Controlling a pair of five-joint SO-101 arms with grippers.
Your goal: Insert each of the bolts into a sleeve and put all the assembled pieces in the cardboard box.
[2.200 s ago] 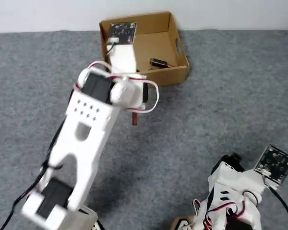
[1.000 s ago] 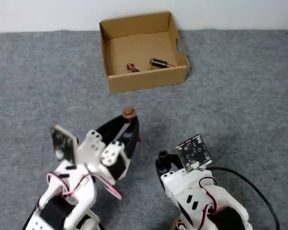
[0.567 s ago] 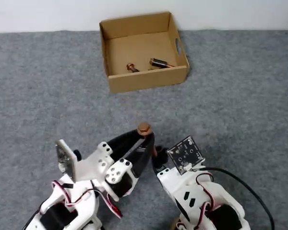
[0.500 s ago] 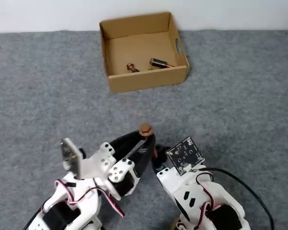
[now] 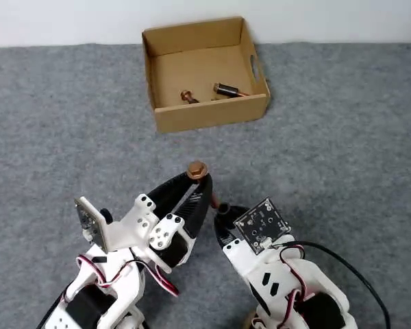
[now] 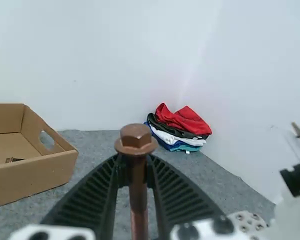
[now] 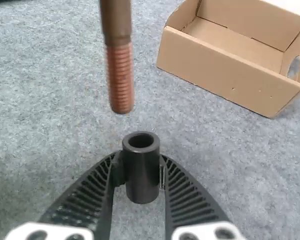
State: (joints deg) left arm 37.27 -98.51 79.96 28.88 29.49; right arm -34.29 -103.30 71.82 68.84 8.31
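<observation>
Left gripper point(image 5: 197, 184) first: your ribbed black fingers point(image 6: 102, 192) are clamped on the shank of a copper-coloured, hex-head metal bolt point(image 6: 136, 145). You've got it held upright, with the long axis vertical, the flanged hex head on top just above the fingertips and the threaded end pointing down. From the right wrist view you see that lower end of the bolt point(image 7: 121, 75): smooth dark shank above, bright copper threads below, ending in a blunt tip.

Now your right gripper point(image 7: 140, 165), low and near the left one over the grey, coarse-pile carpet point(image 5: 342, 137). Its ribbed black fingers point(image 7: 92, 197) pinch a short, dark, matte cylindrical sleeve point(image 7: 140, 170) from both sides. The sleeve stands upright too, its round bore open to the top. The bolt's tip hangs above that mouth with a visible gap, not touching and a little to one side of the bore.

From the high view, the bolt head point(image 5: 196, 168) and the sleeve point(image 5: 223, 208) sit close together between the two arms. Beyond them, well apart, is the open brown cardboard box point(image 5: 205, 116) with a cut-out handle in its side wall. On its floor lie two assembled pieces point(image 5: 227, 90), both on their sides near the front wall.
</observation>
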